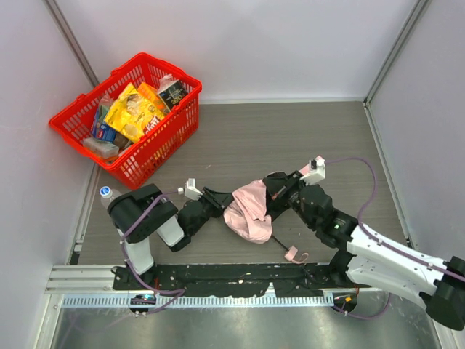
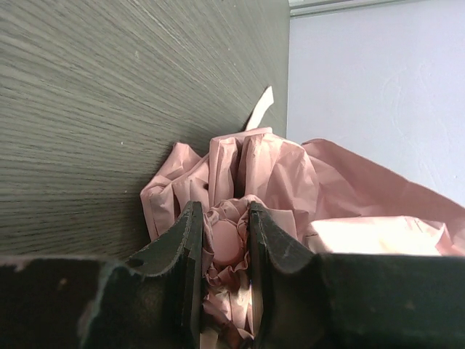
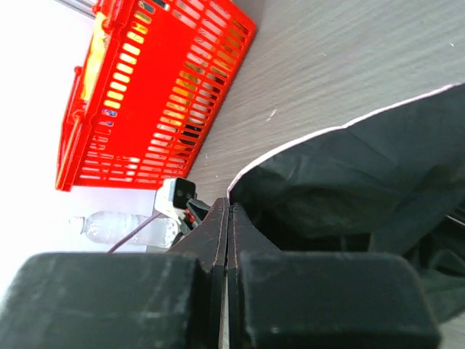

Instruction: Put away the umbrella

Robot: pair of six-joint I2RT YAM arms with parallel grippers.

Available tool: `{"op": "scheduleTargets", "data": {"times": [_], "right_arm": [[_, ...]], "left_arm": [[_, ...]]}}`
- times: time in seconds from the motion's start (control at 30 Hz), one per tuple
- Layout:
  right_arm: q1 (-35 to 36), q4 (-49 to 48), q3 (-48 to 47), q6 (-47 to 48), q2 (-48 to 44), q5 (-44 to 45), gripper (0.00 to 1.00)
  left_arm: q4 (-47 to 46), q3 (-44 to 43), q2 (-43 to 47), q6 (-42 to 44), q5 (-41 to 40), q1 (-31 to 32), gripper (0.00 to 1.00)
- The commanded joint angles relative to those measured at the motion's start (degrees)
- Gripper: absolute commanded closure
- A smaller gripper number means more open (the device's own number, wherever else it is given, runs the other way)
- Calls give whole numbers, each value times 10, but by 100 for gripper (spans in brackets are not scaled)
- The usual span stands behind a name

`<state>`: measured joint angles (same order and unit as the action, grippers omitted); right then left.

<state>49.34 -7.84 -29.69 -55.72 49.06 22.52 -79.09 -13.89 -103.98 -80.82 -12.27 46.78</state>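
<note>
Umbrella (image 1: 249, 211) lies crumpled pink, left fingers (image 2: 185, 247) clamping it, right fingers (image 3: 217, 234) pressed together.

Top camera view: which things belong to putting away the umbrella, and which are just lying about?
Part of the job: pink umbrella, left gripper shut on its bunched top, right gripper shut at its fabric edge.
Just lying about: red basket, snack packets inside it, plastic bottle by the left arm's base.

umbrella (image 1: 248, 211) shaft mostly under fabric, bottle (image 1: 107, 193) half behind left arm (image 1: 145, 222), basket (image 3: 167, 87) fully in view
</note>
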Motion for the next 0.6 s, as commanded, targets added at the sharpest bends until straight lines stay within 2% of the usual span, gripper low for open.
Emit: {"op": "scheduleTargets", "data": {"times": [0.0,0.03,0.13,0.17,0.2,0.33,0.47,0.53,0.57], "right_arm": [[-3,74,-16,-62,-47,29,99],[-2,137,-24,-64,-59,34,99],[-3,227,-26,-110,-108,31,99],[-4,287,-26,-136,-106,24,99],[-6,306,-19,-146,-93,17,99],[-26,284,31,-146,-8,-67,99],[-93,210,29,-17,111,-147,99],[-123,191,30,11,143,-176,99],[-132,191,23,20,147,-186,93]], "left_arm": [[-27,10,-20,24,-5,4,100],[-28,11,-22,20,-5,4,100],[-32,11,-19,19,-5,4,100],[-31,11,-19,19,-5,4,100],[-30,10,-18,18,-4,4,100],[-34,9,-17,8,-1,4,100],[-34,13,-9,6,1,4,100],[-34,13,-5,4,2,4,100],[-34,14,-2,5,2,4,100]]}}
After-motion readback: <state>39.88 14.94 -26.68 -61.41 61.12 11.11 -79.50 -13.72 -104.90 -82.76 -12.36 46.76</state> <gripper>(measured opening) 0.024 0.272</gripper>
